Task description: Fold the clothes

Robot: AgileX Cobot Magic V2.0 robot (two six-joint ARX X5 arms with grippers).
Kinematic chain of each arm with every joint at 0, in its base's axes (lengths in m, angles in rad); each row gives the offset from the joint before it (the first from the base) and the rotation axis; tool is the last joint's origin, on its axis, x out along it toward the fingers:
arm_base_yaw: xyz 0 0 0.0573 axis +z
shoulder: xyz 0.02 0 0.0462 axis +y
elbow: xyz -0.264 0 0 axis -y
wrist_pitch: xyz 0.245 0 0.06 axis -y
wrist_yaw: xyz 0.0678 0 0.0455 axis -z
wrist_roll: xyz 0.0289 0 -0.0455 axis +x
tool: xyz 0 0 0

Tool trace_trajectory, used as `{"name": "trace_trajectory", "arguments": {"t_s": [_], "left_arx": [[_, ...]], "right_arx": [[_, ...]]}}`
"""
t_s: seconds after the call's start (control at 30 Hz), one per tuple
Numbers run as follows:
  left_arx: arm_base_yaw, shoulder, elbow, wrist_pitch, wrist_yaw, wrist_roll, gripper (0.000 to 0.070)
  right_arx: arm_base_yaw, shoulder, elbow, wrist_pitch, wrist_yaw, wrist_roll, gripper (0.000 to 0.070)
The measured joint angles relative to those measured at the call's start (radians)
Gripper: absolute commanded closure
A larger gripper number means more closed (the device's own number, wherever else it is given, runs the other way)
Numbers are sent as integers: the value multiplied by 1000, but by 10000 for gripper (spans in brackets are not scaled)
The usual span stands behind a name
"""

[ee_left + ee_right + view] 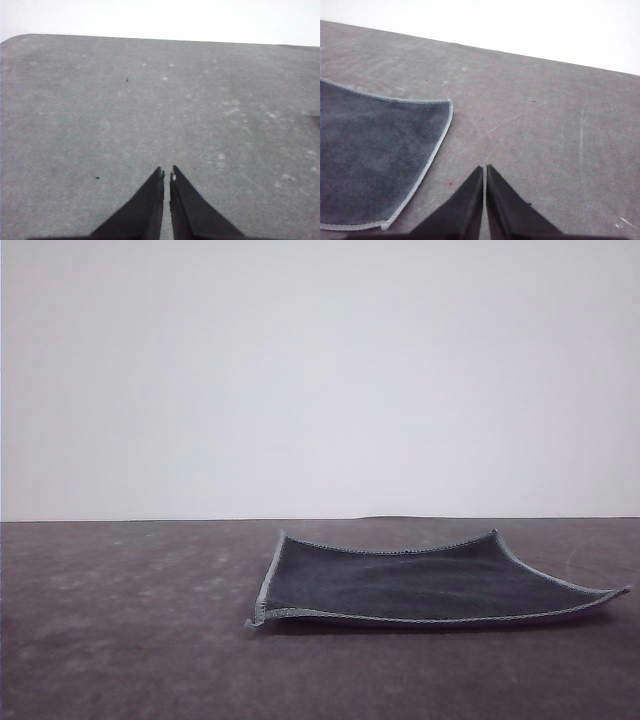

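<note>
The clothes (420, 582) are one small square cloth, dark grey face up with a light grey stitched hem, lying spread flat on the table right of centre in the front view. Its near corners curl up slightly. In the right wrist view the cloth (370, 155) lies beside my right gripper (484, 170), whose black fingers are shut with nothing between them, above bare table just off the cloth's hemmed edge. My left gripper (166, 172) is shut too, empty, over bare tabletop away from the cloth.
The dark grey, scuffed tabletop (120, 640) stretches left of the cloth. Its far edge (150, 39) meets a plain white wall. A dark spot (315, 120) sits at the border of the left wrist view.
</note>
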Motion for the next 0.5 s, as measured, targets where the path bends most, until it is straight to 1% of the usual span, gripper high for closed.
{"name": "trace_trajectory", "arguments": {"t_s": [0.33, 0.43, 0.5], "left_arx": [[0, 0, 0, 0, -1, 6, 684], [0, 0, -5, 20, -5, 78, 684], [0, 0, -11, 35, -5, 113, 684]], "right_arx": [[0, 0, 0, 0, 0, 0, 697], [0, 0, 0, 0, 0, 0, 696], [0, 0, 0, 0, 0, 0, 696]]}}
